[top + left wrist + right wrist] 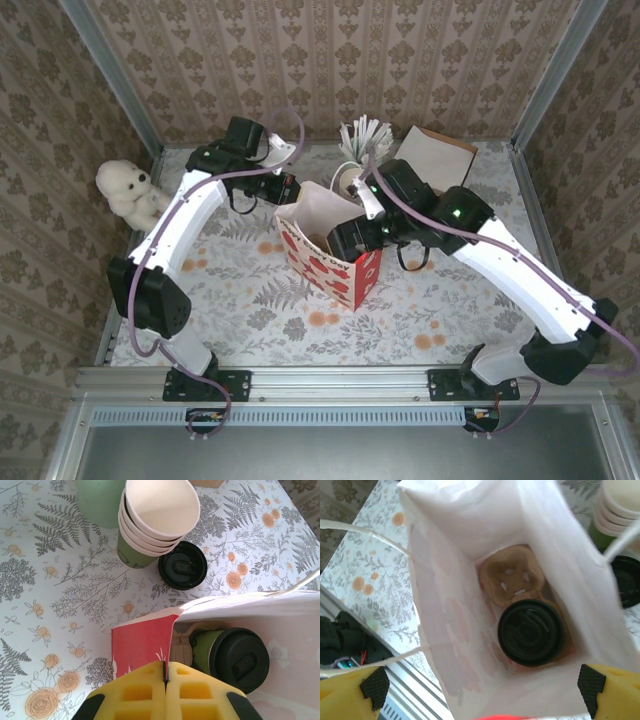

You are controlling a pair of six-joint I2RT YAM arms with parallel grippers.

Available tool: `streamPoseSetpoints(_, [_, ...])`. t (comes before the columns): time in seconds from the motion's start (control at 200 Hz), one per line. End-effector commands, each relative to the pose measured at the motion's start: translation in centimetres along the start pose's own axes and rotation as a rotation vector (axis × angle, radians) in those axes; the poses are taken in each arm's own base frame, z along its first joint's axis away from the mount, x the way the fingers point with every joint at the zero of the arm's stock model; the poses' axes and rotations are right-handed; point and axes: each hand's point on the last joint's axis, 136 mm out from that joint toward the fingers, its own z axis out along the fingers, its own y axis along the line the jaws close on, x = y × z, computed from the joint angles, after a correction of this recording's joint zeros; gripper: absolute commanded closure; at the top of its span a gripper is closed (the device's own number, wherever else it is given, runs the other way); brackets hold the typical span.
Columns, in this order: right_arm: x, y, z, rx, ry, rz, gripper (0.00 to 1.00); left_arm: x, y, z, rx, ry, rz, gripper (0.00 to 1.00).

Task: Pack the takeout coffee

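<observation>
The takeout coffee sits upright deep inside the red-and-white paper bag, black lid up. It is seated in one well of a cardboard cup carrier, and the neighbouring well is empty. The right end effector hangs over the bag mouth with its jaws spread wide and nothing between them, so the cup looks delivered. The step in hand, by my reading, is the exit. The left end effector is pinched fully closed on the bag's rim at a red-printed panel, which props the mouth open.

To do this well, lift the right end effector straight up through the middle of the opening — the white paper handles arch beside the mouth and could snag a finger. The left pinch should hold until the right arm is out, or the thin walls may fold in or the bag may tip. On the table just beside the bag, a second black lid stands against a stack of cream cups. Whether a cup is under that lid I cannot tell — steer clear of both
</observation>
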Motion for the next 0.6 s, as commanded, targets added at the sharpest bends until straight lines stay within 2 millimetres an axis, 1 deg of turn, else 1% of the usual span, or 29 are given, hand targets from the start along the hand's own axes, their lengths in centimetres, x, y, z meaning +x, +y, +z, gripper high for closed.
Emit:
streamPoseSetpoints(0.0, [-0.8,-2.1,-2.0,0.098,-0.109,0.206,0.00,-0.4,0.0,-1.4,-0.024,-0.050,-0.059,1.00])
streamPoseSetpoints(0.15, [1.7,-4.1,-1.6,0.195,-0.076,0.462,0.07,-0.2,0.5,-1.2,-0.045,-0.056,-0.101,1.00])
streamPoseSetpoints(0.285, [2.8,-5.0,-1.2,0.273,-0.075,0.539,0.08,-0.1,0.5,-1.0,-0.039,-0.053,-0.112,1.00])
streamPoseSetpoints(0.36, [3.0,-4.9,-0.5,0.281,-0.080,0.568,0.08,-0.1,0.5,-1.0,-0.039,-0.055,-0.117,1.00])
streamPoseSetpoints(0.44, [2.6,-4.4,0.4,0.261,-0.101,0.588,0.08,-0.1,0.5,-0.8,-0.030,-0.057,-0.124,1.00])
streamPoseSetpoints(0.595, [1.7,-3.5,1.9,0.216,-0.117,0.582,0.17,-0.1,0.3,-0.7,-0.019,-0.061,-0.132,1.00])
